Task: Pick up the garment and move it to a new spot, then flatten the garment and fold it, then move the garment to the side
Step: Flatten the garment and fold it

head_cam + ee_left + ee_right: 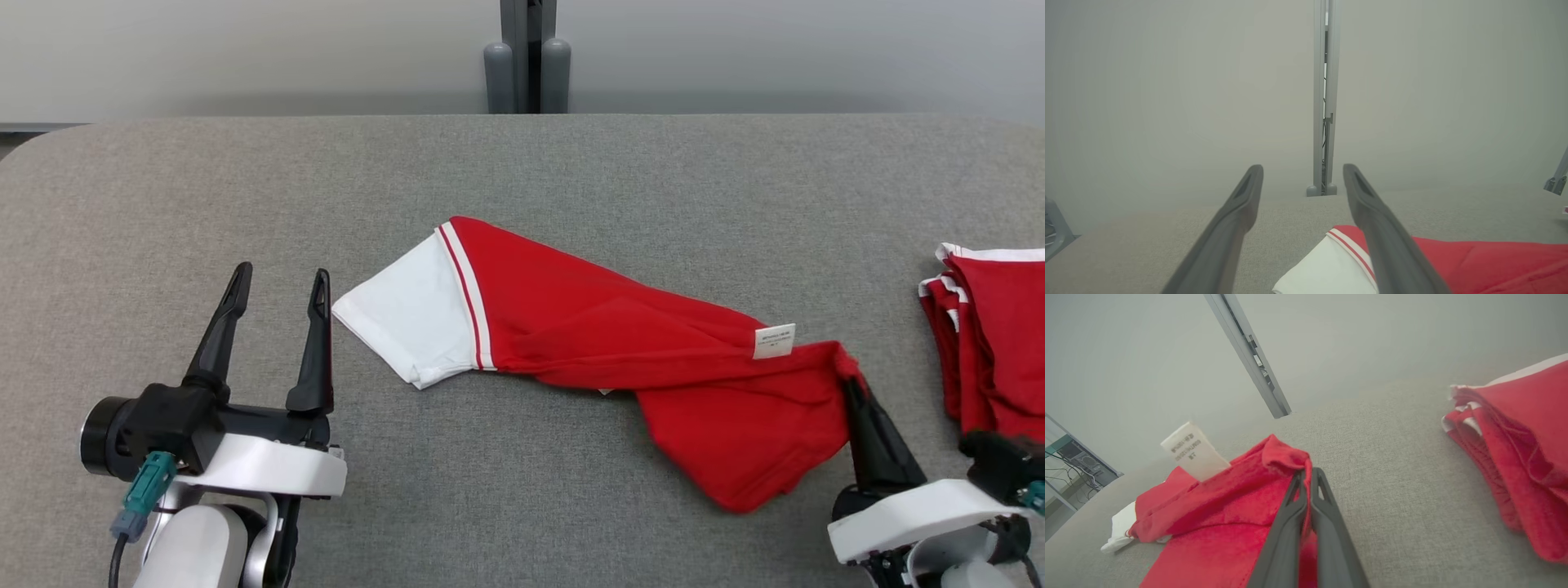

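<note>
The red short-sleeved jersey garment (620,327) is lying crumpled across the middle of the grey fabric table (245,180), stretching left to right. Its white sleeve (404,314), bordered by red-and-white striped trim (473,298), is lying flat at the left end. A small white label (774,340) is standing up near the right end, where the red cloth is bunching into a pinched point.

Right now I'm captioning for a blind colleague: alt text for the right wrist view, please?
The right gripper, shut, pinches a bunched edge of the red garment on the table. A white label sticks up from it; other red garments lie at right.
</note>
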